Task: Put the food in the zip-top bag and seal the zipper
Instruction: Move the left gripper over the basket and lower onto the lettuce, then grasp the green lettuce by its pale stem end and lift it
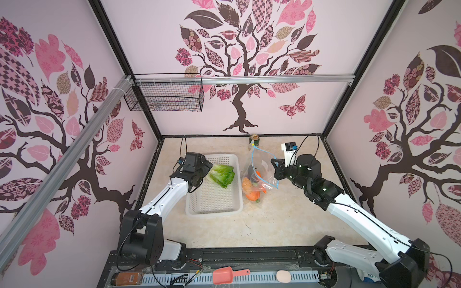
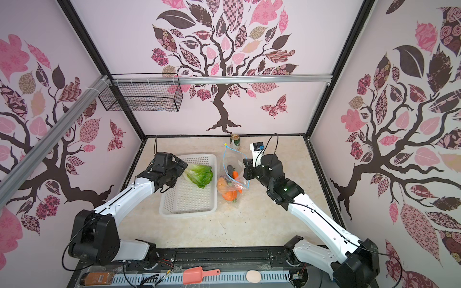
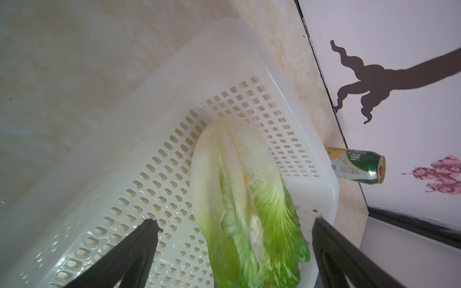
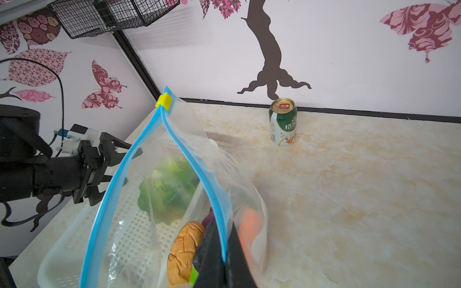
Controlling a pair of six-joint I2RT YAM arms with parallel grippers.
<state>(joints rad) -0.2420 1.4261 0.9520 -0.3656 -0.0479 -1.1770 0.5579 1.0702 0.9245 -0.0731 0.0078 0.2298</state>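
While the left gripper [image 3: 234, 220] gapes over green lettuce [image 3: 249, 199] inside a white perforated basket [image 3: 162, 174], the right gripper [image 4: 224, 259] clamps the blue zipper [image 4: 152, 122] of the clear plastic bag [image 4: 189, 129].

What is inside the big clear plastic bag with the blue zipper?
The clear bag holds a bumpy tan bread roll, an orange carrot and a purple piece. Whatever lies deeper is hidden by crinkly plastic and the right gripper.

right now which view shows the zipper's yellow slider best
The right wrist view: the yellow slider is large, sharp and unobstructed there. Both top views show it only as a tiny speck; the left wrist view misses it.
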